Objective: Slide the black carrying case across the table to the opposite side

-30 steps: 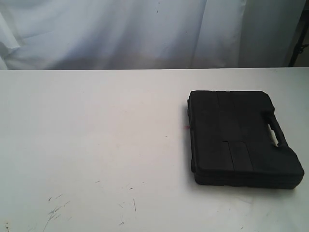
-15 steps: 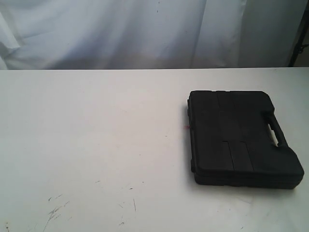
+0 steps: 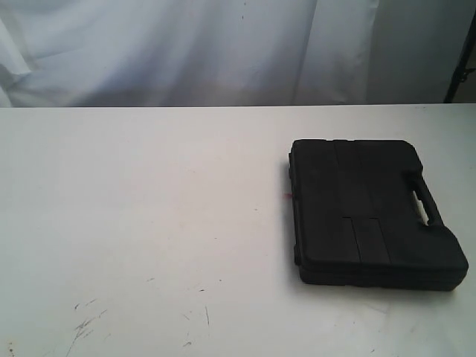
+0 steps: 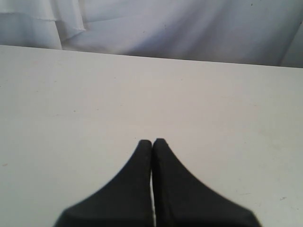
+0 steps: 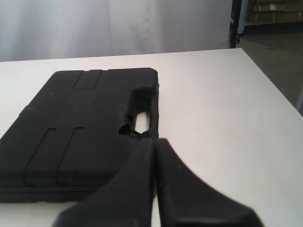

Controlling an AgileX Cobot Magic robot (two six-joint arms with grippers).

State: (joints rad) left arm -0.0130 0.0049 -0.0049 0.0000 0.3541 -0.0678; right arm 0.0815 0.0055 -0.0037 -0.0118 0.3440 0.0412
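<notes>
The black case [image 3: 368, 212] lies flat on the right part of the white table [image 3: 149, 208], its slot handle [image 3: 422, 204] along the right edge. Neither gripper shows in the exterior view. In the right wrist view the case [image 5: 75, 123] fills the left side, and my right gripper [image 5: 155, 140] is shut with nothing in it, its tips just short of the handle slot [image 5: 141, 122]. My left gripper [image 4: 152, 141] is shut and empty over bare table [image 4: 71, 94], with no case in its view.
A white cloth backdrop [image 3: 186, 52] hangs behind the table's far edge. A tiny red spot [image 3: 285, 196] sits just left of the case. Dark scuff marks [image 3: 85, 323] lie near the front left. The table's right edge [image 5: 270, 80] drops to a floor.
</notes>
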